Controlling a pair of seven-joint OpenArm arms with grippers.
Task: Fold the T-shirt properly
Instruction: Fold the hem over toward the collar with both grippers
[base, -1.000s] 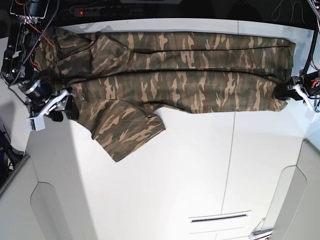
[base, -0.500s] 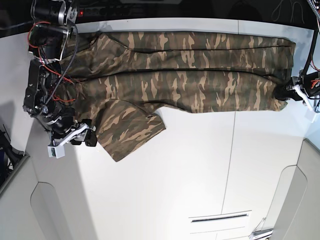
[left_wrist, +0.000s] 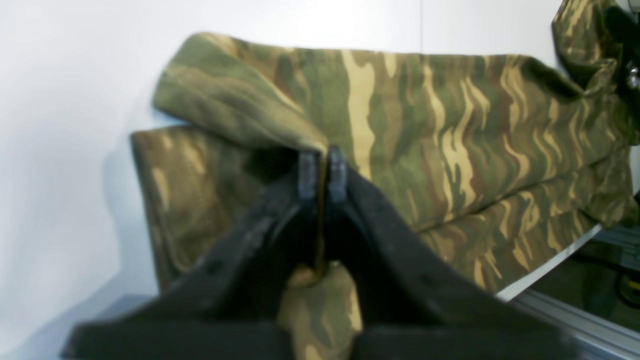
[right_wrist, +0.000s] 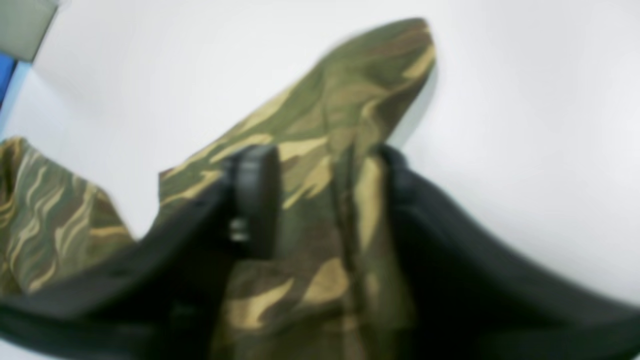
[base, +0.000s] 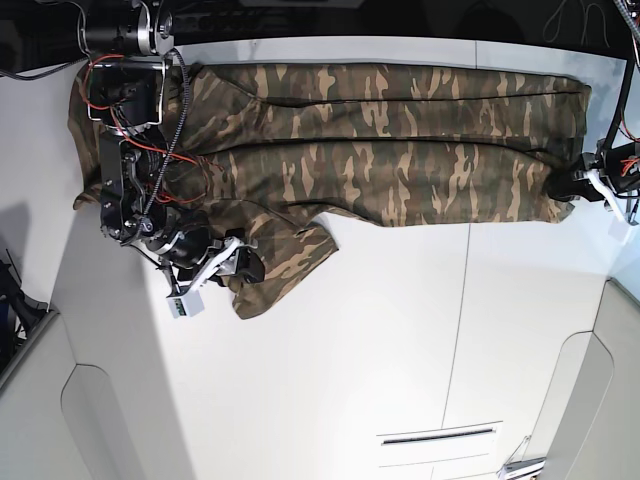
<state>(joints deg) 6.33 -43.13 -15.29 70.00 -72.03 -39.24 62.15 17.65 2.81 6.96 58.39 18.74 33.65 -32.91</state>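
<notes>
The camouflage T-shirt (base: 400, 150) lies stretched in a long folded band along the far side of the white table (base: 400, 350). One sleeve (base: 285, 265) sticks out toward the front and is bunched. My right gripper (base: 240, 268) sits at that sleeve. In the right wrist view its jaws (right_wrist: 325, 190) stand apart, with the sleeve fabric (right_wrist: 350, 90) running between them. My left gripper (base: 578, 188) is at the shirt's other end, on the right of the base view. It (left_wrist: 322, 170) is shut on a fold of the T-shirt (left_wrist: 450, 125).
The table's far edge (left_wrist: 545, 272) runs just behind the shirt, with dark equipment (base: 200, 20) beyond it. Grey cut-out panels flank the front left (base: 100, 420) and front right (base: 585, 400). A narrow slot (base: 440, 435) lies near the front.
My right arm swung from the table's left edge toward the front and right onto the sleeve, crumpling it inward. Its jaws narrowed around the fabric. The left gripper stayed put.
</notes>
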